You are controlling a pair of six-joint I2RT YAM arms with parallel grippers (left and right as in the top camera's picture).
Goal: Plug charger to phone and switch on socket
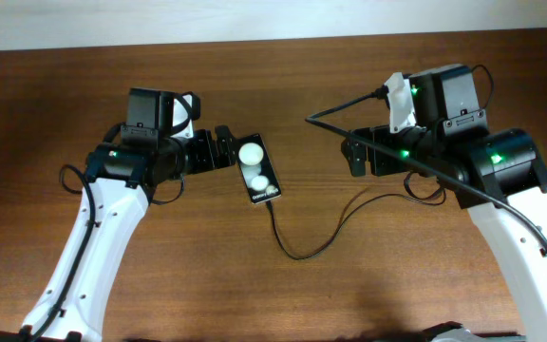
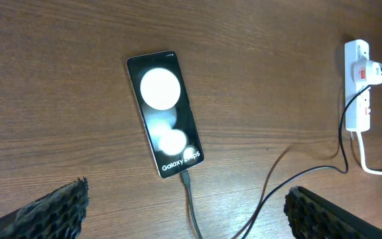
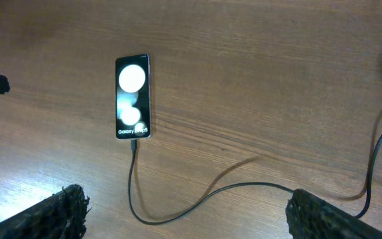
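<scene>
Nearest the robot, the slack of the charger, a thin black cable, loops across the brown wooden bench. Its connector tip meets the text end of the phone, which lies flat and shows 2 white circles. The left end effector hangs close beside the phone, fingers spread wide, holding nothing. The right end effector is well apart to the right, also wide and empty. Farthest back, the white socket lies flat with the charger's white adapter plugged in. Its switch position cannot be told.
</scene>
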